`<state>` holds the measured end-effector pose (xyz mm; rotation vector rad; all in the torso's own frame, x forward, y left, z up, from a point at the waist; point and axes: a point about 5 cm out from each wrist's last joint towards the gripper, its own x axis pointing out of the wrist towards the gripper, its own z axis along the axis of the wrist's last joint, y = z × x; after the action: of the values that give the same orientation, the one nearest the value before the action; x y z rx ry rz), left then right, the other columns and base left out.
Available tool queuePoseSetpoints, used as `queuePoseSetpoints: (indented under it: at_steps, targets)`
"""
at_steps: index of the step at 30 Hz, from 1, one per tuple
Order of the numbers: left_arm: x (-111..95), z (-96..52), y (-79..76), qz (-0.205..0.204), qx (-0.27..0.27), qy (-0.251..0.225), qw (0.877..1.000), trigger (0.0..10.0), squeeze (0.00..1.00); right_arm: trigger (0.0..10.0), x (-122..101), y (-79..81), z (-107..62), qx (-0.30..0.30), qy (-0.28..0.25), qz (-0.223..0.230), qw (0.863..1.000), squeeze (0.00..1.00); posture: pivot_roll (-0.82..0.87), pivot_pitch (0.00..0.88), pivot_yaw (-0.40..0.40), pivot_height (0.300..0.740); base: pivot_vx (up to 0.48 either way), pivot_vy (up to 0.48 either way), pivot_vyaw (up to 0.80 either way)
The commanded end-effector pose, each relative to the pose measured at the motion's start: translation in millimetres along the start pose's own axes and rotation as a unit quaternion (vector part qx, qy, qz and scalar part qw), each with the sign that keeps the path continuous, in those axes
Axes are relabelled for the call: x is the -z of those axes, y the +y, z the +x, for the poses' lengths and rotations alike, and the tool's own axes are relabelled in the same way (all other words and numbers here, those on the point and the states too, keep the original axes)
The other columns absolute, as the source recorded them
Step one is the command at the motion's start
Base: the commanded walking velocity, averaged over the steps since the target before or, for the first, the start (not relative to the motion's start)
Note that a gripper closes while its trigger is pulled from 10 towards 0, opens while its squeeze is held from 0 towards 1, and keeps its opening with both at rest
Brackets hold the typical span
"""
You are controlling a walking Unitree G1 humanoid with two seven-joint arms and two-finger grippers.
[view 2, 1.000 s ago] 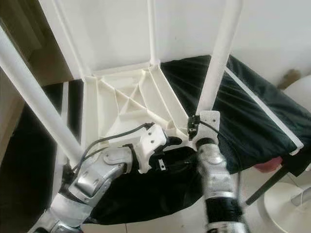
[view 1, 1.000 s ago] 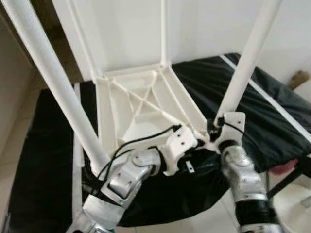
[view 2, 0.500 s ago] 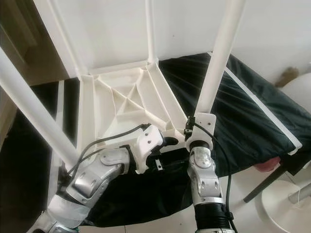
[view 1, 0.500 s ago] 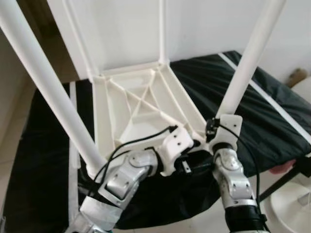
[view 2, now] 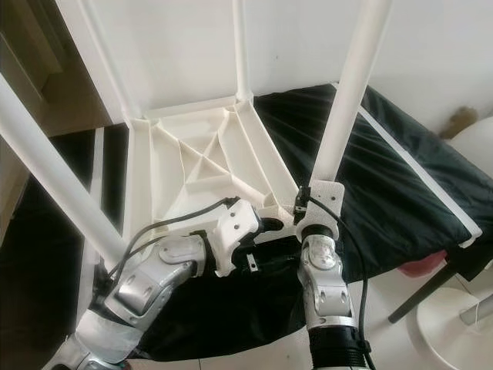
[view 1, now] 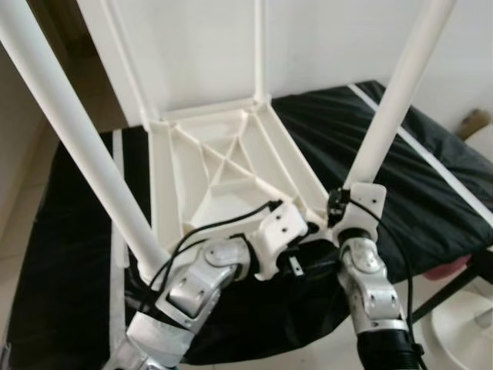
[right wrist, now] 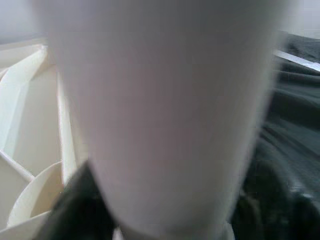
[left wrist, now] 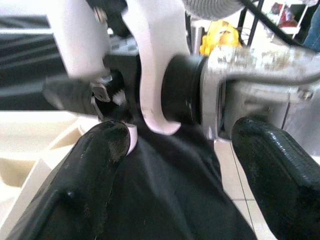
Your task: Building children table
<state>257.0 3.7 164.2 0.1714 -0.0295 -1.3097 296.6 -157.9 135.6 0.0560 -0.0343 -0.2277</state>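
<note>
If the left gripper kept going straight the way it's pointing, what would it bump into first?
Probably the right arm's wrist, which sits right ahead of the open left gripper, above the black cloth. Depth is hard to judge.

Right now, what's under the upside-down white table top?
The table top lies on a black cloth with white edging, spread beneath it. What the cloth itself covers is hidden. Pale floor tiles show beside it.
</note>
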Motion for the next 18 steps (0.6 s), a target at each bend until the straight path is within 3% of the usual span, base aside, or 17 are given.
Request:
queuePoseSetpoints:
  at_steps: [1, 9, 10, 18]
  targets:
    - [0.9, 1.4, 0.3, 0.004, 0.016, 0.003, 1.000, 10.0, 0.00, 10.0, -1.1, -5.3, -2.2, -0.014, -0.004, 0.011, 1.000, 1.00, -0.15, 0.000, 0.075, 0.740, 0.000, 0.000, 0.00]
    - [-1.0, 3.4, 1.4, 0.003, 0.020, 0.001, 1.000, 10.0, 0.00, 10.0, -5.2, -3.5, -8.2, -0.081, -0.015, 0.021, 0.996, 1.00, -0.15, 0.000, 0.076, 0.740, 0.000, 0.000, 0.00]
    - [-1.4, 2.8, 1.4, 0.002, 0.023, -0.001, 1.000, 10.0, 0.00, 10.0, -6.4, -3.1, -8.8, -0.096, -0.018, 0.022, 0.995, 0.00, -0.14, 0.000, 0.078, 0.740, 0.000, 0.000, 0.00]
    - [-3.3, 3.3, 5.2, -0.002, 0.047, 0.005, 0.999, 10.0, 0.00, 10.0, -5.0, 2.2, -8.1, -0.147, -0.016, 0.010, 0.989, 0.00, -0.10, 0.000, 0.097, 0.740, 0.000, 0.000, 0.00]
